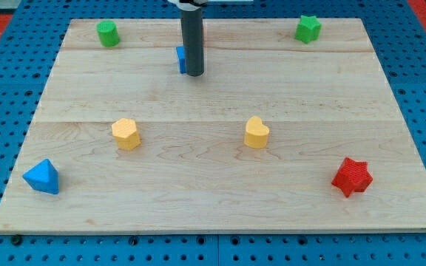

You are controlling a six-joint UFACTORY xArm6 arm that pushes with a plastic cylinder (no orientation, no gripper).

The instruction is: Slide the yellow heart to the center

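Note:
The yellow heart (257, 132) lies right of the board's middle, slightly toward the view's bottom. My tip (193, 73) rests on the board near the view's top, well up and left of the heart. A blue block (180, 59) sits right against the rod's left side, mostly hidden by it, so its shape cannot be made out.
A yellow hexagon (126, 134) lies left of the middle. A blue triangle (42, 176) sits at the bottom left, a red star (352, 176) at the bottom right. A green block (108, 33) is at the top left, a green star (308, 29) at the top right. The wooden board (213, 214) lies on a blue pegboard.

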